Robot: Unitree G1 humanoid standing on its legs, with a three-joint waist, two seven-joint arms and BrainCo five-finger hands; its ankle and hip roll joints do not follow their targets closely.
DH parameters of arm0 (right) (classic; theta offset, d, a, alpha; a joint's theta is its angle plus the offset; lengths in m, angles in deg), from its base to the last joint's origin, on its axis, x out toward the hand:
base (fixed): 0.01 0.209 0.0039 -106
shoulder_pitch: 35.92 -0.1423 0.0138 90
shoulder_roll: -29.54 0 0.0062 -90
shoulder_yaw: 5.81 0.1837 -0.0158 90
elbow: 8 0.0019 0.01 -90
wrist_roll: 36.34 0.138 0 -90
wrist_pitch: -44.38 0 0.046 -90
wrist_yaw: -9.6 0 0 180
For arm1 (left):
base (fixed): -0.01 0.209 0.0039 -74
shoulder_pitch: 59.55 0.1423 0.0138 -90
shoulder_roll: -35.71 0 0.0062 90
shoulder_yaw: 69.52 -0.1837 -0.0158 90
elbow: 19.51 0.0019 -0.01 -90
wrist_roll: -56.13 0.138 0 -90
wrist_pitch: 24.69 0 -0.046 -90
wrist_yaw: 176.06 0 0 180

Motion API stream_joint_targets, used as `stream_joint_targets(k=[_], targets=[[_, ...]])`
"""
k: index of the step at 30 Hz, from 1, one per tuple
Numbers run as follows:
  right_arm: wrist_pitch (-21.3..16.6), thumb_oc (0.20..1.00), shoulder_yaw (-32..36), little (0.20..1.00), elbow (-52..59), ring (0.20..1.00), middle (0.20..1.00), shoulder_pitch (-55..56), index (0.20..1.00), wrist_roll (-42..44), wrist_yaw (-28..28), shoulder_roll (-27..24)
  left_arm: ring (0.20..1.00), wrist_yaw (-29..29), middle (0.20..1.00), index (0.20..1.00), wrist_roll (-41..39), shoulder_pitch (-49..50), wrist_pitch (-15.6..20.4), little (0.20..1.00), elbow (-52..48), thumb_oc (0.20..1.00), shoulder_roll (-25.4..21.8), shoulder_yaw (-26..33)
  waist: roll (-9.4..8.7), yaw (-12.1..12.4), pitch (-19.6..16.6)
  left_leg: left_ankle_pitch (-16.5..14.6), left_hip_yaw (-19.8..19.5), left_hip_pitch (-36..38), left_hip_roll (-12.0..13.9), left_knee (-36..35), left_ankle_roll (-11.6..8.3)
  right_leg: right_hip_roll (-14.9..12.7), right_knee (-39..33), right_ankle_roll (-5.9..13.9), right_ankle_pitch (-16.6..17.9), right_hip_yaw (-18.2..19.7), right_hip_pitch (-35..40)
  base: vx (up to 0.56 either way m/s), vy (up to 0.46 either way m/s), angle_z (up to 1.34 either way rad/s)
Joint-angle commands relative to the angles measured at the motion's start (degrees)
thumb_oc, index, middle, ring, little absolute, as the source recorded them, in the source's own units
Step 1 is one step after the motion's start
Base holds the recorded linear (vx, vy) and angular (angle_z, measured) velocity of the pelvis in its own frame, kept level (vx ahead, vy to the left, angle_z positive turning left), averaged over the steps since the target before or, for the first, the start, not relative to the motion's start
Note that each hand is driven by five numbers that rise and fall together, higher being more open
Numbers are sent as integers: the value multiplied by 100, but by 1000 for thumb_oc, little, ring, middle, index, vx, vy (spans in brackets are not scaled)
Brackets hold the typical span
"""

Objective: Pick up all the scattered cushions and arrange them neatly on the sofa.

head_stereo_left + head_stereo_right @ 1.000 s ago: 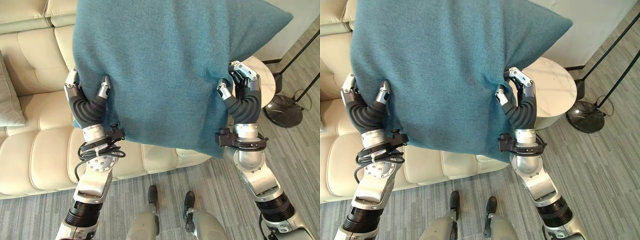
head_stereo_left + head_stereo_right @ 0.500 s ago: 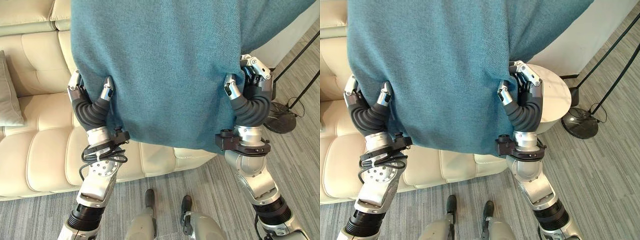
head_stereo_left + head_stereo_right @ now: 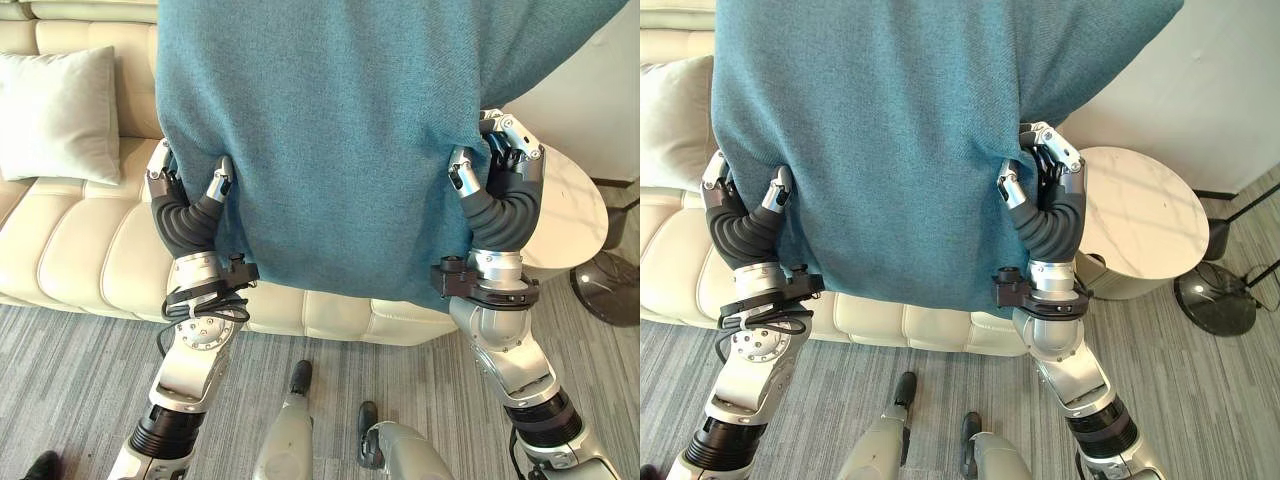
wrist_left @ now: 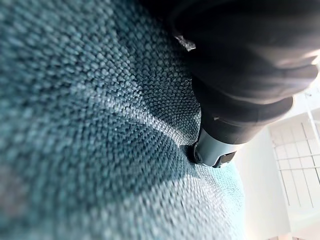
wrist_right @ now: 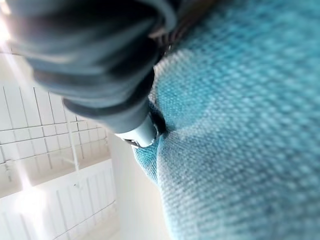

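Your left hand (image 3: 188, 195) and right hand (image 3: 497, 175) still pinch the teal cushion (image 3: 340, 140) at its sides. Your view has swung: a pale cushion (image 3: 60, 112) now shows on the sofa (image 3: 70, 260).

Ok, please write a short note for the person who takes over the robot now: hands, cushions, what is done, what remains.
Left hand: shut on the large teal woven cushion, at its left edge.
Right hand: shut on the same cushion, at its right edge.
The cushion hangs raised between both hands, above the cream leather sofa.
Done: a pale grey cushion leans on the sofa back.
Left: set the teal cushion on the sofa, neatly.
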Motion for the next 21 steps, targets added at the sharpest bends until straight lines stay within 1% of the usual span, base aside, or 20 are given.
stream_joint_targets(k=[1,3,4,6,7,8,9,11,12,13,14,15,18,19,20,21], targets=[[-501,200,-346,200,359,200,200,-512,200,171,-456,136,200,466,200,200,396,-320,534,200,-822,200,-349,-163,-149,-138,-83,212,472,-608,33,-325,-121,-31,-1289,141,-386,105,1139,-330,-117,73],[-524,200,-306,200,328,200,200,-405,200,280,-499,73,200,505,200,200,352,-199,532,200,-831,200,-346,-112,-217,-227,-72,-1,610,-509,56,-89,-5,-198,-1393,186,-258,-118,1102,-289,-88,84],[-528,200,-266,200,320,200,200,-351,200,309,-522,29,200,526,200,200,342,-144,522,200,-837,200,-350,-87,-221,-277,-92,-79,691,-500,100,116,40,-265,-1512,207,-141,-256,1070,-260,-68,51],[-540,200,-201,200,345,200,200,-260,200,318,-567,-32,200,580,200,200,342,-120,530,200,-839,200,-351,-78,-281,-380,-129,-373,961,-366,179,570,117,-427,-1704,230,-4,-549,1025,-214,-54,69],[-540,200,-201,200,345,200,200,-260,200,318,-567,-33,200,580,200,200,342,-119,529,200,-840,200,-350,-78,-277,-384,-134,-372,955,-375,180,574,117,-424,-1709,229,2,-554,1022,-117,-37,127],[-558,200,-172,200,357,200,200,-220,200,306,-584,-63,200,594,200,200,350,-106,541,200,-836,200,-341,-76,-321,-418,-160,-588,1088,-265,213,776,135,-514,-1758,234,22,-685,1024,-112,-23,108],[-568,200,-137,200,367,200,200,-184,200,296,-633,-96,200,614,200,200,380,-120,551,200,-825,200,-332,-81,-361,-491,-232,-965,1280,-45,310,1082,144,-652,-1875,271,120,-948,1033,-120,-20,141],[-577,200,-61,200,380,200,200,-94,200,330,-708,-102,200,637,200,200,397,-115,538,200,-798,200,-313,-74,-358,-562,-317,-1190,1417,248,404,1117,137,-761,-1943,301,201,-1180,1053,-58,23,85],[-577,200,-57,200,383,200,200,-92,200,333,-712,-104,200,638,200,200,398,-115,536,200,-802,200,-312,-75,-358,-570,-316,-1156,1412,243,395,1096,145,-765,-1953,301,225,-1192,1049,-34,55,102],[-589,200,-12,200,383,200,200,-49,200,367,-743,-112,200,648,200,200,435,-119,528,200,-789,200,-310,-78,-350,-606,-345,-1184,1477,378,470,1049,126,-821,-1960,323,255,-1314,1057,-30,113,83],[-613,200,69,200,374,200,200,35,200,409,-766,-123,200,672,200,200,448,-120,505,200,-774,200,-298,-105,-294,-662,-403,-1207,1726,657,715,902,46,-914,-1935,362,249,-1585,1090,-27,163,73],[-620,200,112,200,363,200,200,73,200,422,-758,-123,200,684,200,200,452,-128,502,200,-763,200,-295,-122,-246,-697,-426,-1150,1901,791,858,745,-18,-971,-1934,395,274,-1748,1102,-26,182,57],[-656,200,204,200,333,200,200,200,200,505,-770,-116,200,661,200,200,446,-82,504,200,-586,200,-280,-120,-136,-758,-491,-887,2427,1111,1200,215,-228,-1154,-1948,504,377,-2188,1141,-37,192,101],[-656,200,234,200,322,200,200,250,200,507,-761,-132,200,660,200,200,458,-87,493,200,-538,200,-300,-117,-101,-771,-507,-898,2540,1176,1322,104,-340,-1218,-1952,571,317,-2233,1175,-52,225,79],[-642,200,274,200,313,200,200,314,200,517,-741,-144,200,673,200,200,435,-79,499,200,-509,200,-301,-117,-70,-778,-494,-803,2687,1182,1376,48,-364,-1289,-1950,587,381,-2377,1168,2,235,58],[-615,200,311,200,321,200,200,380,200,510,-758,-150,200,700,200,200,397,-19,493,200,-475,200,-291,-112,-38,-782,-537,-768,2737,1217,1362,-55,-394,-1326,-1958,633,428,-2462,1204,-13,257,88]])
